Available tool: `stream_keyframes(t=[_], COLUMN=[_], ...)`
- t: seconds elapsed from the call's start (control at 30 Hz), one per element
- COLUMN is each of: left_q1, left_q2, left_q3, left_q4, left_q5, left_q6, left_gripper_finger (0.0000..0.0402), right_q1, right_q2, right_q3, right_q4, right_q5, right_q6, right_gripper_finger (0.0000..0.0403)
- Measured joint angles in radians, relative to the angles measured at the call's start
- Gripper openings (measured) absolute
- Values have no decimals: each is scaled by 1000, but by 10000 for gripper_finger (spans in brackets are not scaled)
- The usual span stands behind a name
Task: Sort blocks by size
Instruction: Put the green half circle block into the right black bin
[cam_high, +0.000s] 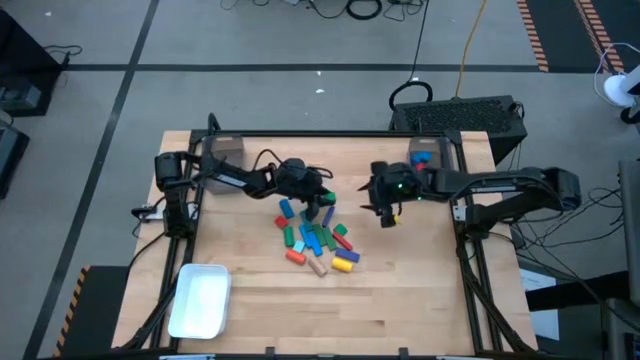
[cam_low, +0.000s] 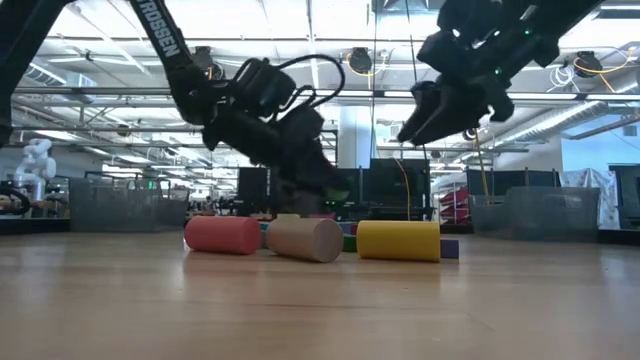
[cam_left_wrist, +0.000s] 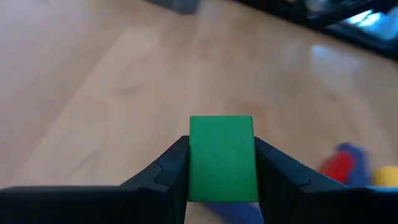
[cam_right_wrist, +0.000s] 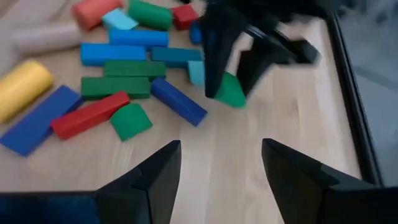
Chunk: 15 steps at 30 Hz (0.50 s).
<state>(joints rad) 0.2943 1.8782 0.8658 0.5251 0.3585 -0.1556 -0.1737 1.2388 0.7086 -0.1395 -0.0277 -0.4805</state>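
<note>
The blocks (cam_high: 315, 240) lie in a loose pile at the table's middle: blue, green and red bars (cam_right_wrist: 115, 87), plus red (cam_low: 222, 234), tan (cam_low: 305, 240) and yellow (cam_low: 398, 241) cylinders resting on their sides. My left gripper (cam_high: 326, 205) is at the pile's far right edge, shut on a green block (cam_left_wrist: 222, 155). My right gripper (cam_high: 388, 218) hangs open to the right of it, above bare wood, with nothing between its fingers (cam_right_wrist: 158, 177). My left gripper pinches the green block between its two fingers, one on each side face (cam_left_wrist: 194, 168). The fingers slant down at it from the table's left. In the right wrist view the block (cam_right_wrist: 231, 93) sits at the fingers' free ends, low over the wood beside the pile.
A white tray (cam_high: 200, 300) lies at the near left corner. A small box (cam_high: 425, 155) with red and blue pieces stands at the far right, and another box (cam_high: 225, 148) at the far left. Bare wood stretches along the near side and to the right of the pile.
</note>
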Motion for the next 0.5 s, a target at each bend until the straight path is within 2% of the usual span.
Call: stream_keyframes(t=[0.13,0.27,0.5], left_q1=[0,0,-15], left_q2=[0,-1,-2], left_q3=[41,69,108], left_q4=[-21,-21,-17], left_q5=[88,149,203], left_q6=[-46,-81,-102], left_gripper_finger=[138,138,138], right_q1=[33,56,78], right_q2=[56,105,173], right_q3=[0,0,0], right_q4=[78,179,283], right_q5=[0,0,8], right_q6=[-125,-184,-278], right_gripper_finger=[210,210,210])
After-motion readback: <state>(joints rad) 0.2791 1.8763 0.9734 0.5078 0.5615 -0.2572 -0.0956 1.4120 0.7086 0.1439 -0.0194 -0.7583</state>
